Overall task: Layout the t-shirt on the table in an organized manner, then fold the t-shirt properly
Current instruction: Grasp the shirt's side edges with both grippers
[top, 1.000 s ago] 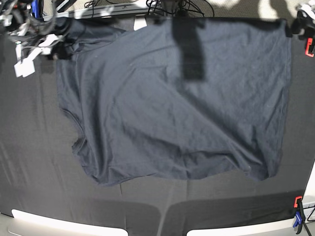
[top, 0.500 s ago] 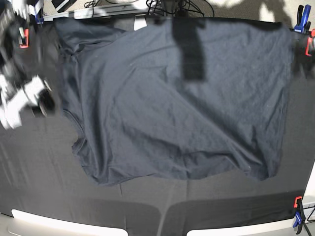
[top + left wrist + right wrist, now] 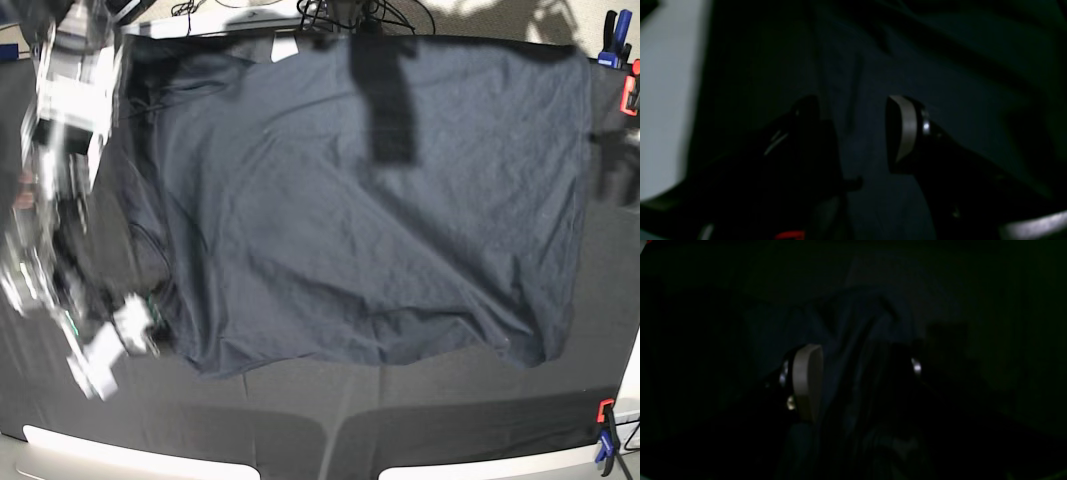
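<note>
My right gripper (image 3: 857,380) had its jaws spread apart, with dark folds of the t-shirt (image 3: 853,323) lying between and just beyond them; I gripped nothing that I could make out. One pale fingertip (image 3: 806,380) showed to one side, the other lost in shadow. My left gripper (image 3: 853,133) also stood open, its pale fingertip (image 3: 905,128) clear of the cloth, with shirt fabric under the gap and nothing pinched.

Outward from my right fingers, in the base view, my right arm (image 3: 60,200) was a blur, my right gripper sitting low at the shirt's edge near the collar side. My left gripper was not clearly seen there.

The t-shirt (image 3: 370,200) lay spread wide across the table (image 3: 300,430), mostly flat, with soft ripples near the edge closest to the camera. I judged the laying-out nearly done, bar some smoothing. No fold had been made yet; all folding remained.
</note>
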Controlling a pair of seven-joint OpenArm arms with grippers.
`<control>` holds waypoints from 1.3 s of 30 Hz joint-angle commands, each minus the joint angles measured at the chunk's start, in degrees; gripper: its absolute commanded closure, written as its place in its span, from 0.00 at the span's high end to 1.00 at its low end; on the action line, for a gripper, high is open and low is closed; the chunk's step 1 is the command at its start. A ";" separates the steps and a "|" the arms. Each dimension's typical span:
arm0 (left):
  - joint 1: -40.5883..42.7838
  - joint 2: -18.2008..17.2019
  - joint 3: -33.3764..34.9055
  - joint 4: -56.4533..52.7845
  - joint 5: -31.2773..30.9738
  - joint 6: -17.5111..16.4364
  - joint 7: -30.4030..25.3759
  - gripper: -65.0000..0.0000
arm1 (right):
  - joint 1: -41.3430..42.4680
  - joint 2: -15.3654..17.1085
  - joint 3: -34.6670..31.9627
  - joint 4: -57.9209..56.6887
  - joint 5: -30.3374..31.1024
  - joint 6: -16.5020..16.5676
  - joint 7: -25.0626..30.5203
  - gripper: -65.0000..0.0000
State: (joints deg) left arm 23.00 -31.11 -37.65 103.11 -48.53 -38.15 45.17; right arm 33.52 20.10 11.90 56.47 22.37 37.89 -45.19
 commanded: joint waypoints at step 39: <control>0.20 6.64 13.05 0.74 5.03 -0.20 -1.51 0.45 | 14.93 0.55 -14.53 -38.12 -27.15 -36.26 31.69 0.00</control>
State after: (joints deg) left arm 23.35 -23.66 -24.12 103.11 -42.57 -38.00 44.99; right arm 46.02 19.70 -2.81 17.41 -4.62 2.31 -14.94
